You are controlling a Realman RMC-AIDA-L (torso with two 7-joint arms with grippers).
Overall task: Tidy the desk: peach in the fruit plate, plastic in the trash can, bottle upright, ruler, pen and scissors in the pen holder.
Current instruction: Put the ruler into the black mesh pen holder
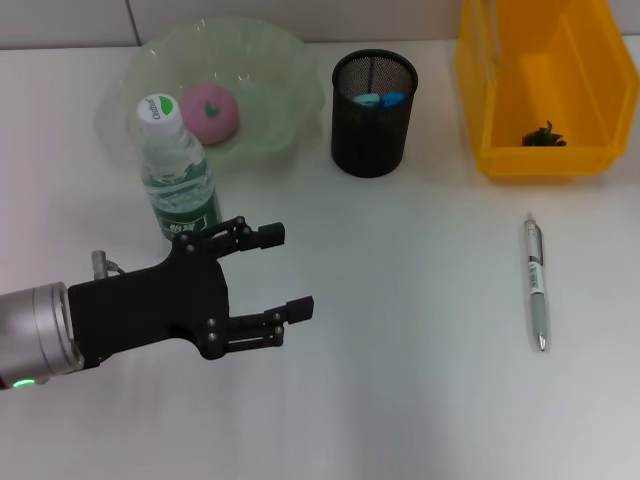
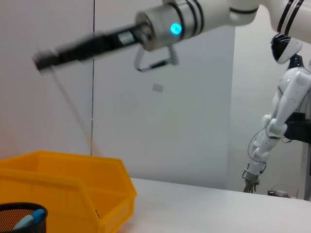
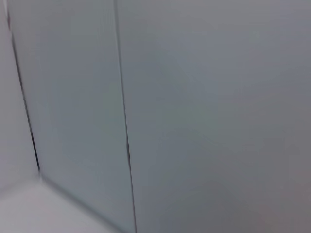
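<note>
My left gripper (image 1: 288,272) hangs open and empty over the table, just in front of the clear water bottle (image 1: 180,175), which stands upright with its white cap on. Behind the bottle, the pink peach (image 1: 209,112) lies in the pale green fruit plate (image 1: 290,60). The black mesh pen holder (image 1: 372,120) holds blue items (image 1: 380,99); I cannot tell which they are. A silver pen (image 1: 537,285) lies on the table at the right. Dark green plastic (image 1: 543,136) sits in the yellow trash bin (image 1: 540,160). My right arm's gripper (image 2: 48,57) is raised high, blurred.
The left wrist view shows the yellow bin (image 2: 73,184) and the pen holder's rim (image 2: 22,221) before a grey wall. A white robot (image 2: 282,97) stands beyond the table's far edge. The right wrist view shows only wall panels and a corner of the white table.
</note>
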